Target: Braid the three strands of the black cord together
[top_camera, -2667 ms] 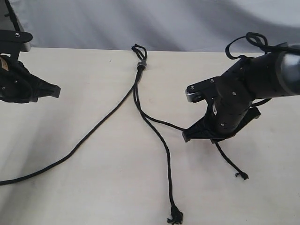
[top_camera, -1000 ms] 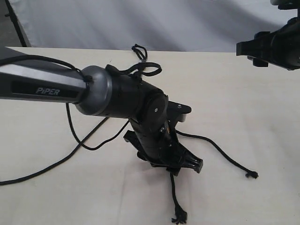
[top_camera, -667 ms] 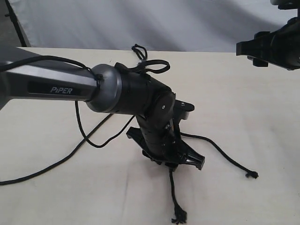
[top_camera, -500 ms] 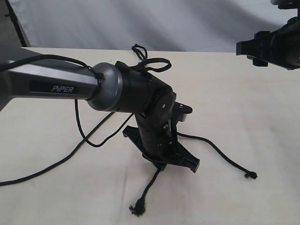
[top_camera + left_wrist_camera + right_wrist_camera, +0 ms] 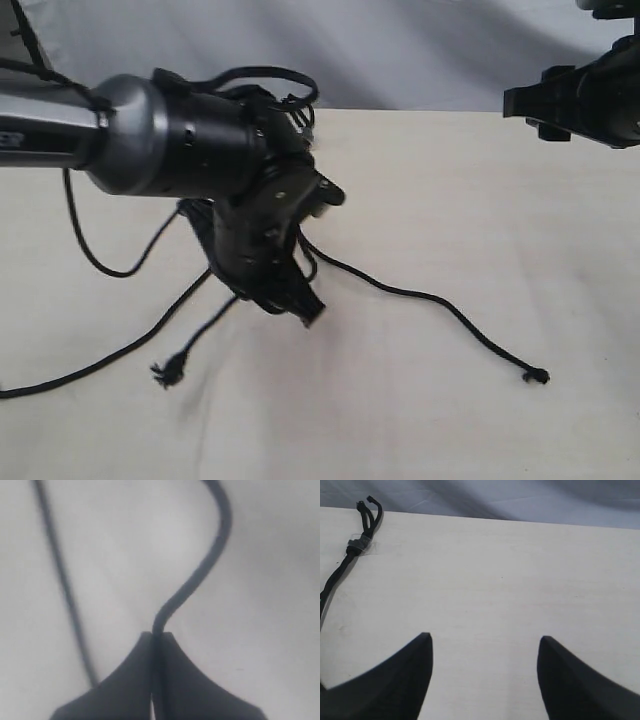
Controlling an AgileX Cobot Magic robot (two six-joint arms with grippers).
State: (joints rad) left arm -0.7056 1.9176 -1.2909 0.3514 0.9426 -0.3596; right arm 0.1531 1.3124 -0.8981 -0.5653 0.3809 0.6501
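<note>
The left claw (image 5: 156, 639) is pinching one strand of the black cord (image 5: 330, 265), its two fingers pressed together on it. In the left wrist view the held strand (image 5: 200, 575) is curving out from between the tips, with a second, blurred strand passing beside it. In the exterior view this claw is sitting low over the counter (image 5: 450, 200), left of centre, and the held strand is trailing from it down and to the left, ending in a frayed tip (image 5: 165, 373). Near that tip the left strand (image 5: 90, 365) is running across the counter and off the left edge. The right strand (image 5: 430, 298) is snaking away to the right, ending in a knotted tip (image 5: 538, 377). The right claw (image 5: 485, 647) is hanging spread wide, gripping nothing, well apart from the strands. Its wrist view is showing the grey clip (image 5: 359, 543) and the short loop (image 5: 369, 507) lying near the counter's far edge.
</note>
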